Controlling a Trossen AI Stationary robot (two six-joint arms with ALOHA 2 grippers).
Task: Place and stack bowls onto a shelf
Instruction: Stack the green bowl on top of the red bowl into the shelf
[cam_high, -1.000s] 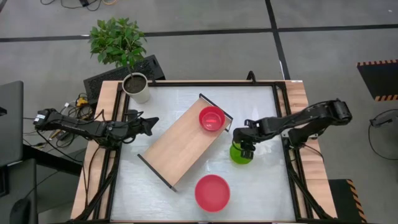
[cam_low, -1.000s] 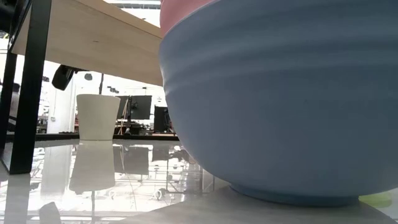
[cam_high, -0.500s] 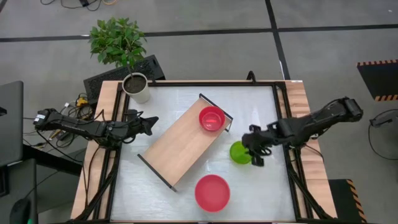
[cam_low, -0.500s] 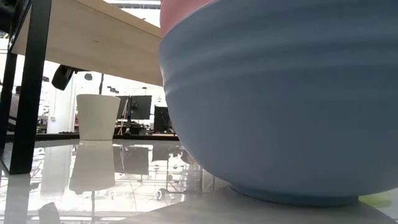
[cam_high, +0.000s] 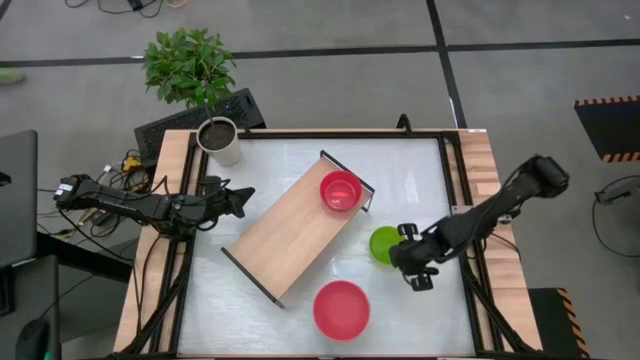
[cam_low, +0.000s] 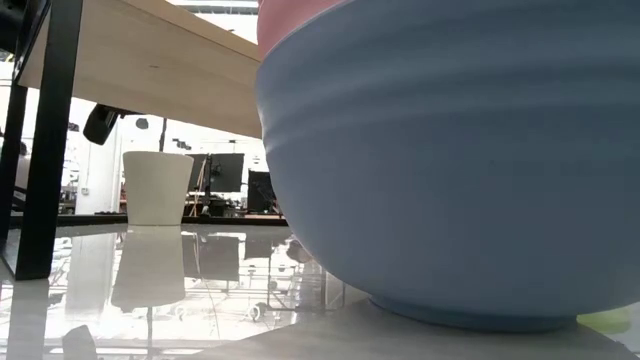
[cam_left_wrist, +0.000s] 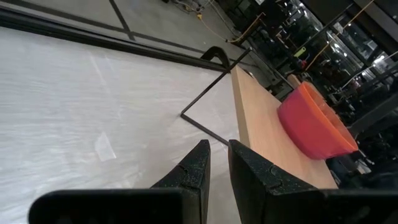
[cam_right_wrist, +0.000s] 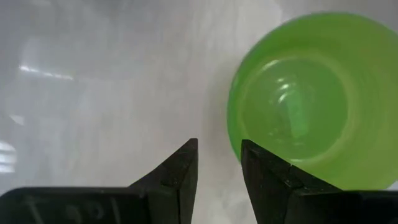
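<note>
Three bowls show from above: a small red bowl already sitting at the far right end of the shelf, a larger red bowl on the table near the front edge, and a small green bowl just right of the shelf. The right gripper hangs just beside that green bowl on its near right side, and the left gripper waits by the table's left edge. At table height the big bowl, blue on the outside, fills most of the picture, with the white plant pot far behind and the underside of the shelf's board at upper left. The left wrist camera shows that arm's fingers nearly together with nothing between them, aimed toward the shelf and its red bowl. The right wrist camera shows its fingers only a narrow gap apart and empty, beside the green bowl's rim. To do this well, I judge, it should spread wider, straddle the rim so one finger sits inside, then close firmly before lifting.
</note>
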